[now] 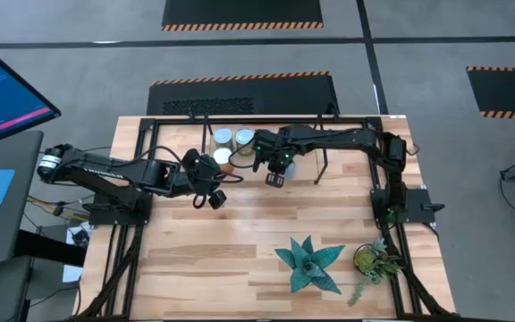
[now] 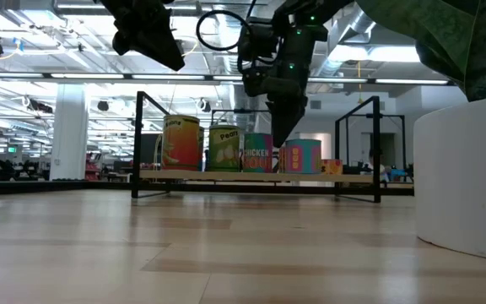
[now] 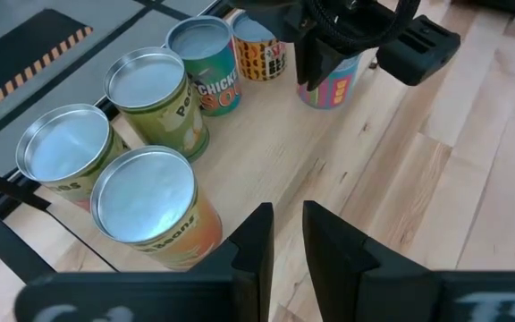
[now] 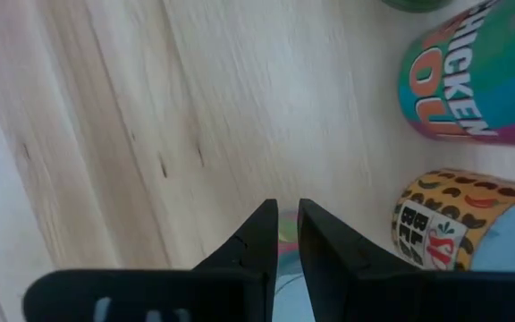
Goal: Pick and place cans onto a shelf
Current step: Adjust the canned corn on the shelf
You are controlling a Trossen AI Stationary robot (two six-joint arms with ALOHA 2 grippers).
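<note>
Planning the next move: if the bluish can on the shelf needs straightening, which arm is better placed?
Right, probably. The right gripper hangs right by the bluish can, jaws nearly closed and empty. The left gripper hovers farther off, nearer the orange can at the row's other end.

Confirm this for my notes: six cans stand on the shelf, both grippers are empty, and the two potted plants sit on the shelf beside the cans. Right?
Not quite. The potted plants sit on the table's near side, well away from the shelf, as the high view shows. The rest holds: the cans stand on the shelf, and the left gripper and right gripper hold nothing.
</note>
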